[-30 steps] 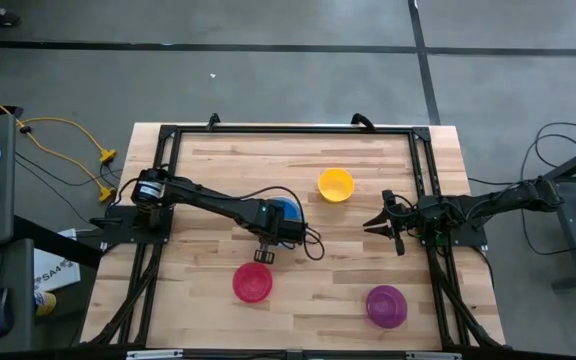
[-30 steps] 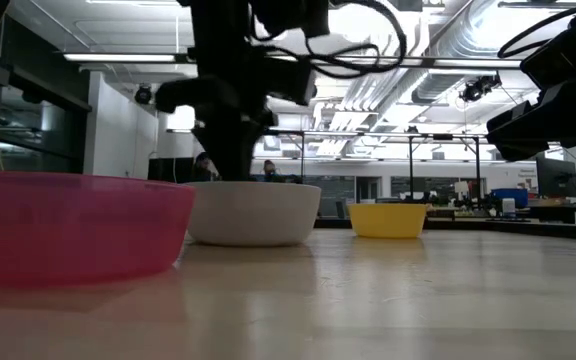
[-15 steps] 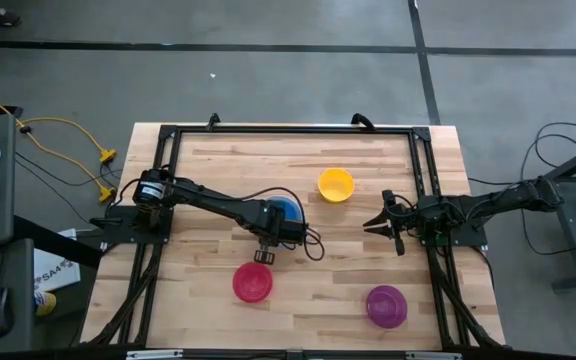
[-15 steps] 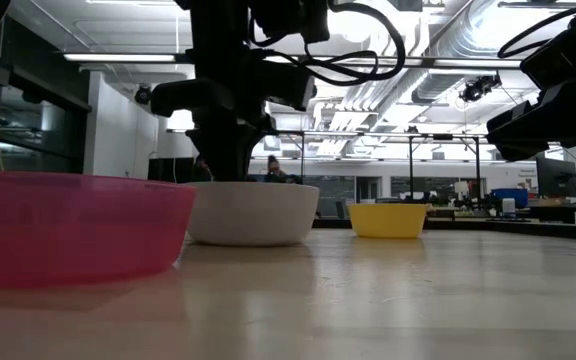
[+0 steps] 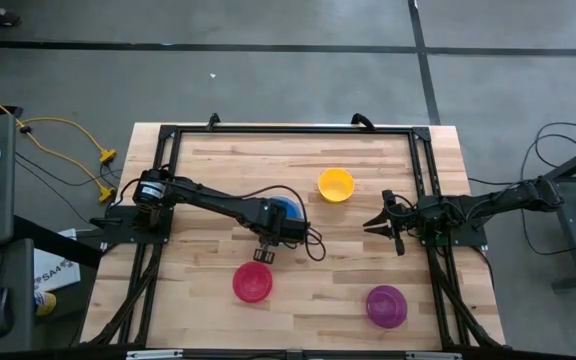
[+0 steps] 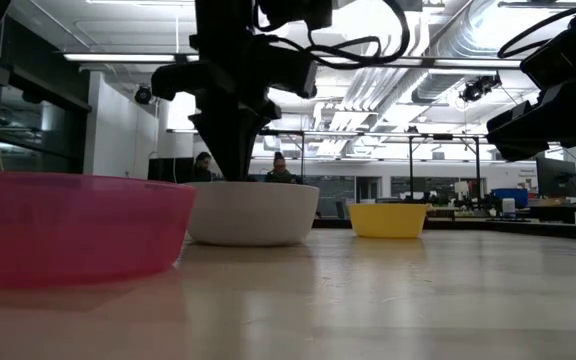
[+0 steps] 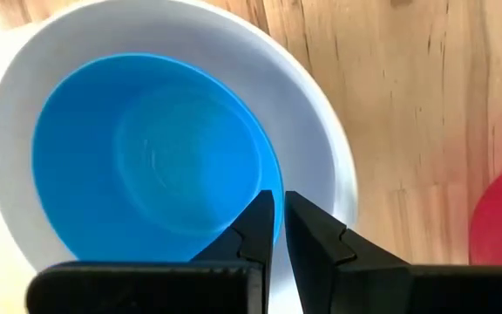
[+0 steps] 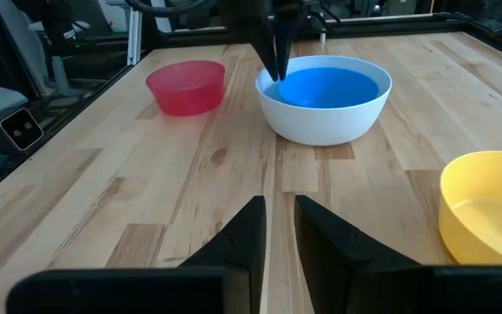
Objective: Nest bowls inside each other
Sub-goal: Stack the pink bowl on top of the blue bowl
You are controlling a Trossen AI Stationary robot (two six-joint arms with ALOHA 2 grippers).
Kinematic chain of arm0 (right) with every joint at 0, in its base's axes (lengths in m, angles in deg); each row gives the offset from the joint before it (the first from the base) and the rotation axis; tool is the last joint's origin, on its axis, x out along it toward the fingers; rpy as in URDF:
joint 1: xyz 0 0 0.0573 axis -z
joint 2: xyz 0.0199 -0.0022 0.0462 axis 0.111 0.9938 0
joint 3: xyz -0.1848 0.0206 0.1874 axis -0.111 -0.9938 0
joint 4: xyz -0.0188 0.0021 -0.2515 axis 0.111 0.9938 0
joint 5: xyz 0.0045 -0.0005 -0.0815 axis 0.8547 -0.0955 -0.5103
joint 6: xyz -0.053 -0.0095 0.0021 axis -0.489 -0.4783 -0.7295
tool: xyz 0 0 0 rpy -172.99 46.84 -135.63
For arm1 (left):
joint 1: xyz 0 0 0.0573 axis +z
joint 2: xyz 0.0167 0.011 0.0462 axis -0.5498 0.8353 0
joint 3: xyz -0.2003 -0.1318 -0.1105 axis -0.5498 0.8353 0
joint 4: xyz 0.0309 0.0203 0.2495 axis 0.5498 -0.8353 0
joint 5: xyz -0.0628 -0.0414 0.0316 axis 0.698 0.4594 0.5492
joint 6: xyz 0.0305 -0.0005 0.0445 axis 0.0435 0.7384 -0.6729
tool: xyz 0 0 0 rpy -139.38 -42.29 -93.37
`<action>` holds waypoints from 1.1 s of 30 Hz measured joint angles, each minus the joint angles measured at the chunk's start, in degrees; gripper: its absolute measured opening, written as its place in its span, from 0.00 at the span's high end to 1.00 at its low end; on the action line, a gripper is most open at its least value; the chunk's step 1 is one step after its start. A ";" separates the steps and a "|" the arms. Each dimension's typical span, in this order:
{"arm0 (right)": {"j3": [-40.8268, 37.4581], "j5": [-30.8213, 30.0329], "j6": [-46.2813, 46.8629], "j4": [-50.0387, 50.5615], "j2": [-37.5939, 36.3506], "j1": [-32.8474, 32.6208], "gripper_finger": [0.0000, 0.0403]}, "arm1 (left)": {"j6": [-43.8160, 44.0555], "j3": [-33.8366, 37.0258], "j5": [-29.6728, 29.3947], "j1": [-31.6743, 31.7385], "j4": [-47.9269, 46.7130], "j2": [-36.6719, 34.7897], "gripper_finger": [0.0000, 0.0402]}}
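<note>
The blue bowl [image 7: 146, 157] is sitting nested in the white bowl [image 7: 325, 153] mid-desk [image 5: 368, 160]. The left end effector [image 7: 277, 227], fingers narrowly parted, is hanging over its rim, seemingly holding nothing.

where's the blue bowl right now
The blue bowl sits nested inside the white bowl near the table's middle, directly under the left hand.
</note>
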 joint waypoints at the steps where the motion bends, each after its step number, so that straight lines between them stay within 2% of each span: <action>1: 0.00 0.00 0.00 0.00 0.00 0.00 0.86 | -0.05 -0.29 0.00 0.00 -0.35 0.01 0.92; 10: 0.00 0.00 0.00 0.00 0.00 0.00 0.86 | 1.49 -0.53 0.05 0.00 -2.45 -2.16 0.92; 20: 0.00 0.00 0.00 -0.02 0.00 -0.02 0.86 | 9.97 -0.49 0.23 -2.13 -5.70 -5.85 0.92; 28: 0.00 0.00 0.00 0.00 0.00 -0.02 0.86 | 19.55 -0.36 3.54 -5.04 -6.36 -5.98 0.92; 33: 0.00 0.00 0.00 -0.01 0.00 -0.01 0.86 | 23.80 3.72 3.61 -6.24 -3.51 -6.32 0.92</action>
